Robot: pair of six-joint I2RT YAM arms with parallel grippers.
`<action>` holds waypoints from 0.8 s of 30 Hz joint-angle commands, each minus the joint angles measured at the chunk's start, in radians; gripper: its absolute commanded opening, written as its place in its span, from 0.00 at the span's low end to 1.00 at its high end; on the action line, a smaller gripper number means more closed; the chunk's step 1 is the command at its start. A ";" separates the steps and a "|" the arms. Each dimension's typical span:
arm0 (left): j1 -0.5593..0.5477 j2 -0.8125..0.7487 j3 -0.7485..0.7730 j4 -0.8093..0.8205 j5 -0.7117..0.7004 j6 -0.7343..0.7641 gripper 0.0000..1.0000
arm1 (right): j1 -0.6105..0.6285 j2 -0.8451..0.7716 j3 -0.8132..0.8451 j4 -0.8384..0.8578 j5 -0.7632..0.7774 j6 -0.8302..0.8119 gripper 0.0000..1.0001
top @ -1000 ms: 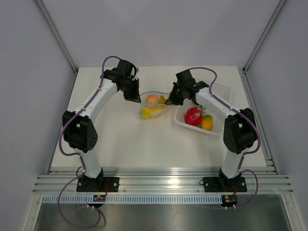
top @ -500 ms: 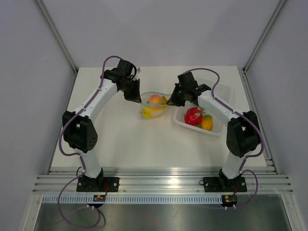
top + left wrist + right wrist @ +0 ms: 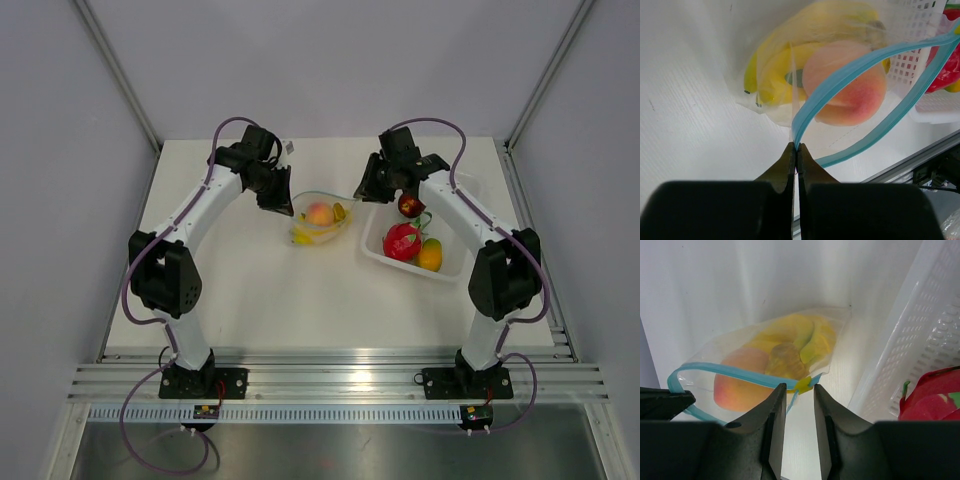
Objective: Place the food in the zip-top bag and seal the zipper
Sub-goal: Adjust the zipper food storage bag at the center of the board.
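Note:
The clear zip-top bag [image 3: 322,226] lies mid-table holding the food: a yellow banana bunch [image 3: 775,70], a peach [image 3: 850,85] and a small lemon [image 3: 785,360]. Its light-blue zipper [image 3: 837,80] gapes in an open loop. My left gripper [image 3: 796,146] is shut on the zipper's left end. My right gripper [image 3: 799,390] stands open at the bag's right end. A small yellow tab [image 3: 803,385] on the zipper sits just beyond its tips, and neither finger touches it. From above, the left gripper [image 3: 284,207] and right gripper [image 3: 362,193] flank the bag.
A white perforated tray [image 3: 470,186] stands right of the bag, close to my right arm. It holds a red fruit [image 3: 402,241], an orange one [image 3: 430,255] and a dark red one [image 3: 410,205]. Grey walls enclose the table.
My right gripper has opened, let go of the bag's right end and drawn back toward the far right. The bag has settled flatter. My left gripper has kept its grip.

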 commanded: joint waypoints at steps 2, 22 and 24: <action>0.005 -0.050 -0.006 0.037 0.041 0.015 0.00 | -0.005 0.049 0.064 -0.061 -0.026 -0.079 0.36; 0.008 0.008 0.059 -0.003 0.047 0.036 0.00 | -0.022 -0.043 0.015 -0.019 -0.044 -0.355 0.46; 0.011 0.028 0.069 -0.007 0.050 0.050 0.00 | -0.032 -0.084 -0.019 0.023 -0.081 -0.464 0.47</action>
